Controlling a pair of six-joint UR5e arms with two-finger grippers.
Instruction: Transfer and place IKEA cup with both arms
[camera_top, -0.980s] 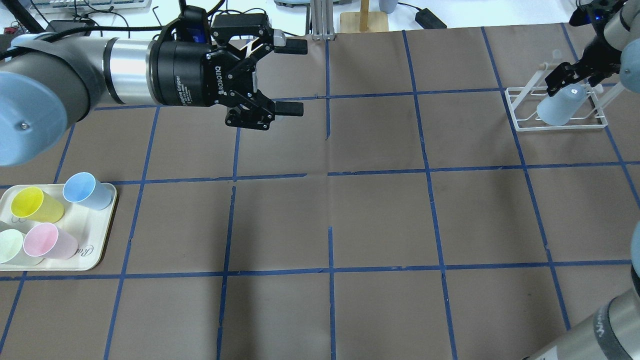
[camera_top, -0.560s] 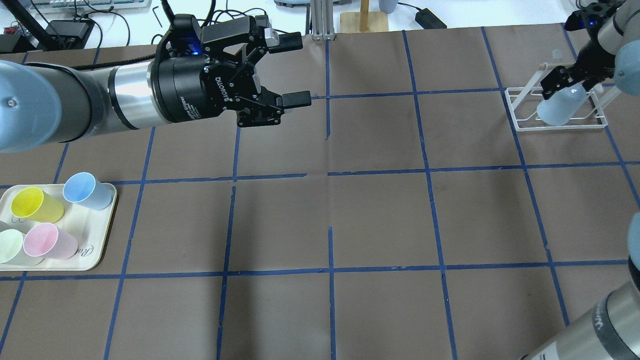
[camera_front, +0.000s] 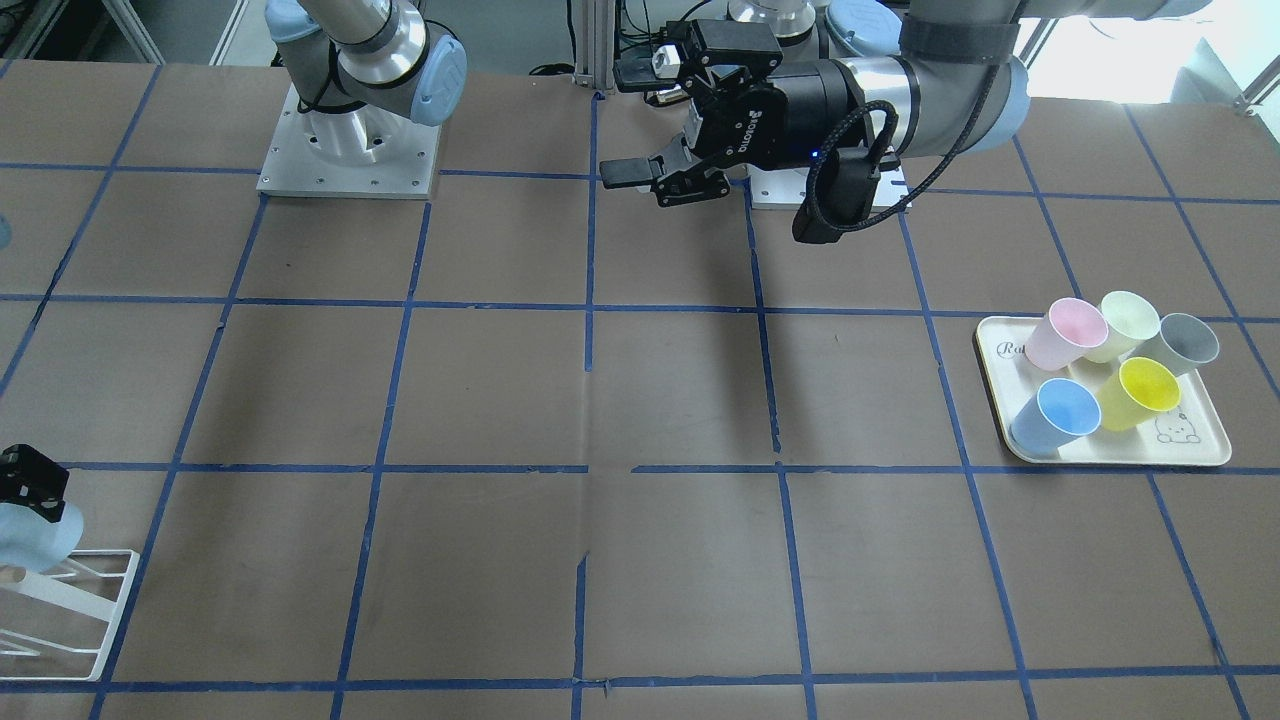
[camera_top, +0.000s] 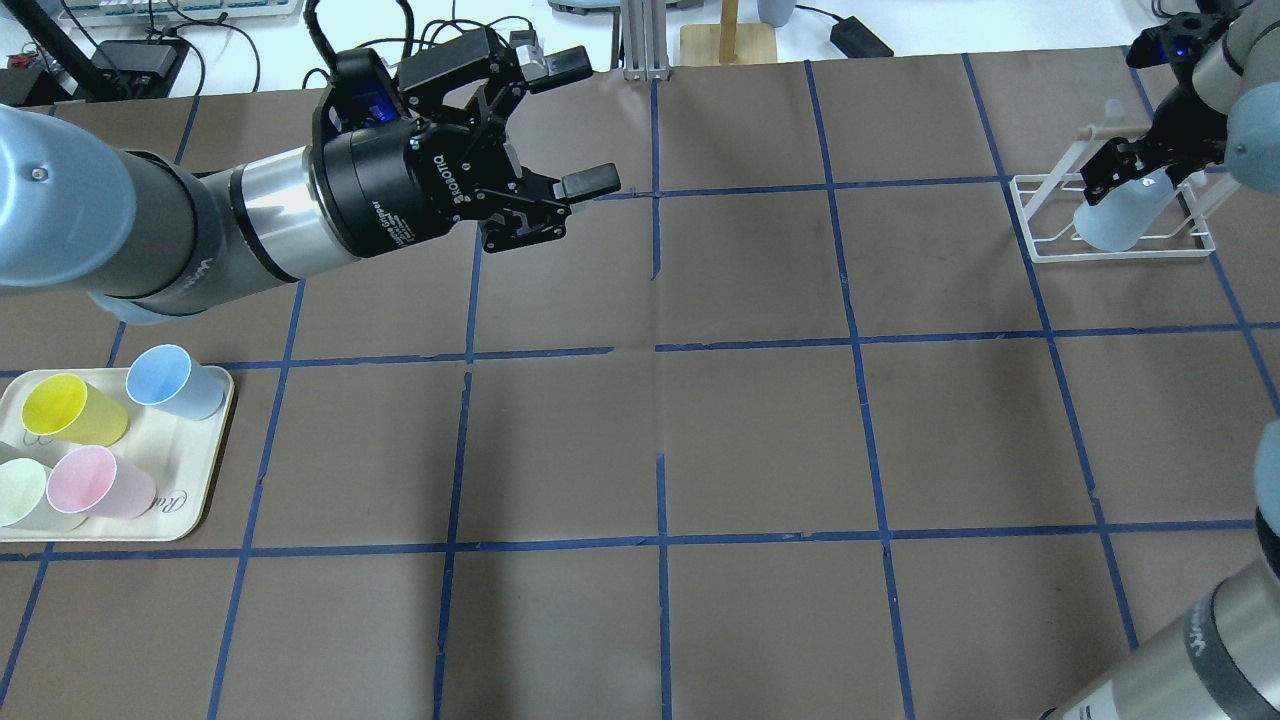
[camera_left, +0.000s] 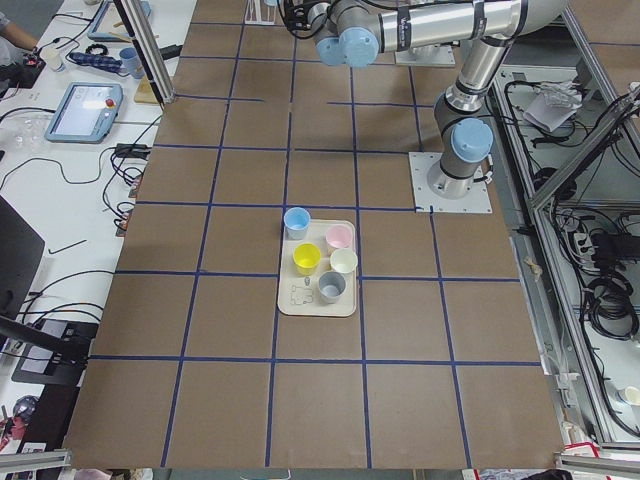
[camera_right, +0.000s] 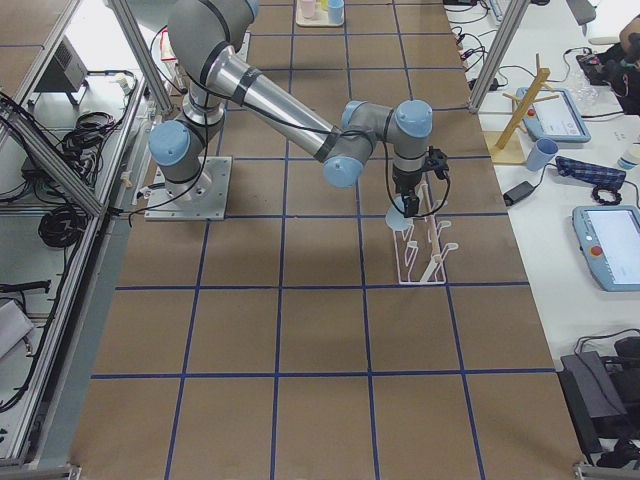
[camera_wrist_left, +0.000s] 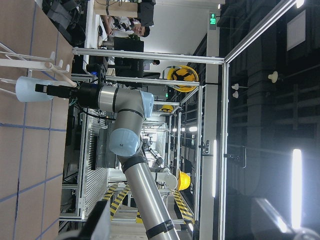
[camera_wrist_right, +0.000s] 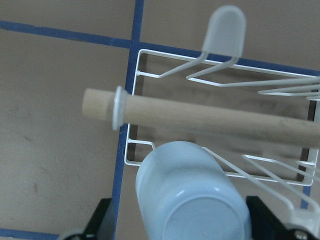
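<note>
Straddling the upturned base of the IKEA cup (camera_top: 1112, 218), tilted rim-down on the white wire rack (camera_top: 1040, 255), the right gripper (camera_top: 1130, 168) is only starting to close, not yet pinching. The left gripper (camera_top: 580, 122) hovers spread, well apart.

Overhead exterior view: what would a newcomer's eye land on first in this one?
The big black left pincer, wide open in the air over the far left-centre of the table. Next, at the far right, the right pincer straddles the pale blue IKEA cup, tilted base-up on a white wire rack. A tray of coloured cups sits at the near left.
</note>
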